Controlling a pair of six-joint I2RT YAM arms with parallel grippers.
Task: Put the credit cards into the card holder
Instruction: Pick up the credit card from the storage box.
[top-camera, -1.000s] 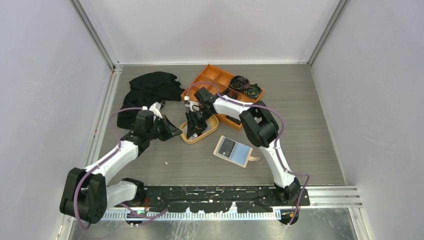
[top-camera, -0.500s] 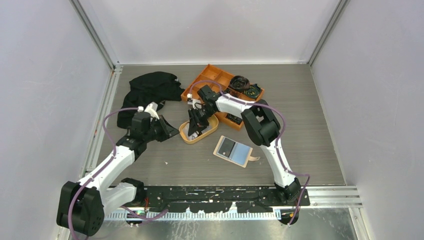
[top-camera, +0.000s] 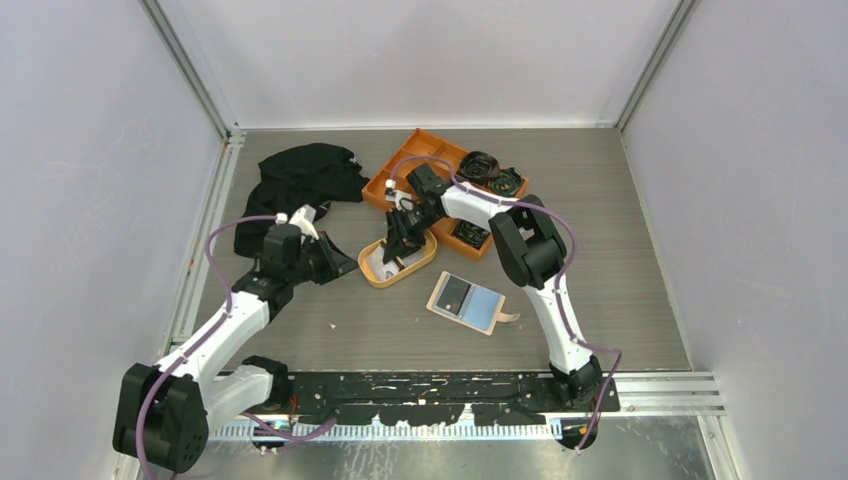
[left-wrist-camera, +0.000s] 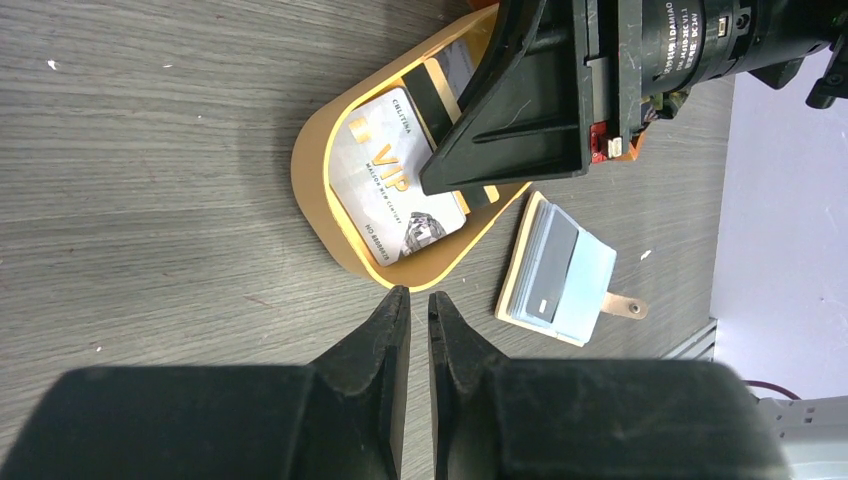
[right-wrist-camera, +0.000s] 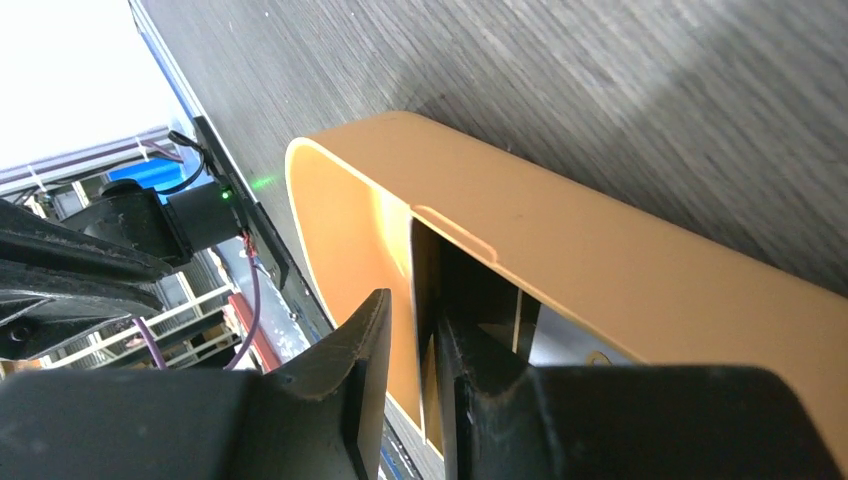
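- Left gripper (left-wrist-camera: 412, 298): jaws all but closed, nothing between them. It hovers over bare table just off the near rim of the oval dish (left-wrist-camera: 312, 185). Judged idle, and well placed to steady the dish if it slides.
- Credit cards: a white VIP card (left-wrist-camera: 395, 195) lies flat in the dish. A black card (left-wrist-camera: 432, 95) sits right beside it, partly hidden by the other arm's fingers.
- Right gripper (right-wrist-camera: 412, 312): down inside the dish, close to its inner wall, jaws narrow. The right wrist view shows that a card edge sits between them.
- Step judged: lifting one card out of the dish.
  - Work the thin edge up against the wall so a finger gets under it.
  - Pinch lightly and rise straight until clear of the rim.
  - Watch for two cards lifting together, or the dish dragging along.
- Card holder (top-camera: 467, 302): lies open on the table right of the dish, apart from it, snap tab sticking out. A dark card and a light blue card appear to be seated in it.
  - Nothing pins the holder, so it may skid under a push. Bring the card in low, along the line of the slot.
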